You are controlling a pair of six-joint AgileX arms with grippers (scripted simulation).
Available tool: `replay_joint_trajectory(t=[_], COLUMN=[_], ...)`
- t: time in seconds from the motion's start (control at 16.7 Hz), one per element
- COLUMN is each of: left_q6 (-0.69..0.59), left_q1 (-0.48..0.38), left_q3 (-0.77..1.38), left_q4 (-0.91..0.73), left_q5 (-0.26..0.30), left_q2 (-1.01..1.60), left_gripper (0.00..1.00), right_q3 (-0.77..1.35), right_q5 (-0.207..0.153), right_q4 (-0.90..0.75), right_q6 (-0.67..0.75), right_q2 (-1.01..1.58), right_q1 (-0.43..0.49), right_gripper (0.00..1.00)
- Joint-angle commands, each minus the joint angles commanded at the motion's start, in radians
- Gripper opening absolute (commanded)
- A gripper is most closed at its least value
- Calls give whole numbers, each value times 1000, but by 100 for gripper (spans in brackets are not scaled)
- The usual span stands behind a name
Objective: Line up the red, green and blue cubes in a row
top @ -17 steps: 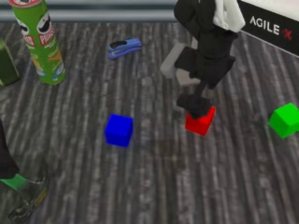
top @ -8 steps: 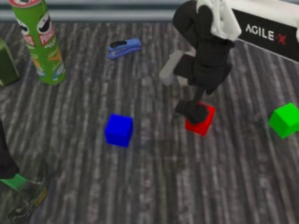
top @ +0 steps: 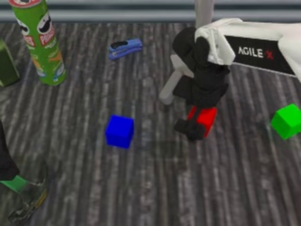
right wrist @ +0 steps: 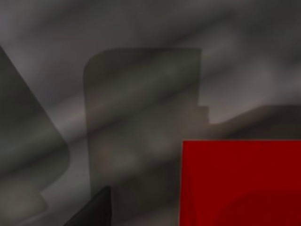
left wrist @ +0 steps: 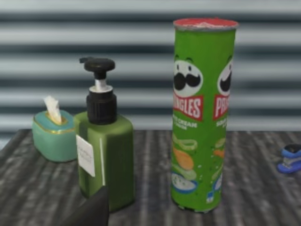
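The red cube (top: 207, 120) lies right of the table's middle, partly covered by my right gripper (top: 197, 123), which hangs low over it. In the right wrist view the red cube (right wrist: 240, 183) fills one corner and one dark fingertip (right wrist: 96, 207) stands well apart from it; the right gripper (right wrist: 150, 214) is open and holds nothing. The blue cube (top: 119, 131) sits to the red cube's left. The green cube (top: 287, 120) is at the right edge. My left arm (top: 5, 162) is parked at the front left corner, its finger (left wrist: 94, 209) far off centre, open.
A tall green crisp can (top: 40, 42) and a green soap bottle (top: 7, 63) stand at the back left. A small blue stapler (top: 125, 48) lies behind the blue cube. The left wrist view also shows a teal tissue box (left wrist: 53, 136).
My right arm has swung lower and its gripper has come down and slightly forward over the red cube. All three cubes have stayed put. The left arm is still.
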Motion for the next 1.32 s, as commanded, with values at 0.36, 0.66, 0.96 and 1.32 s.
replay_joint_trajectory(t=[0.36,0.66,0.96,1.32], left_q6=[0,0,0,0], left_q1=[0,0,0,0], left_q3=[0,0,0,0], left_q4=[0,0,0,0], left_q5=[0,0,0,0], left_q2=[0,0,0,0], left_gripper=[100,100,100,100], right_q3=[0,0,0,0], right_q5=[0,0,0,0], right_q4=[0,0,0,0], right_q6=[0,0,0,0], right_q2=[0,0,0,0], right_q1=[0,0,0,0], right_gripper=[70,32,0,0])
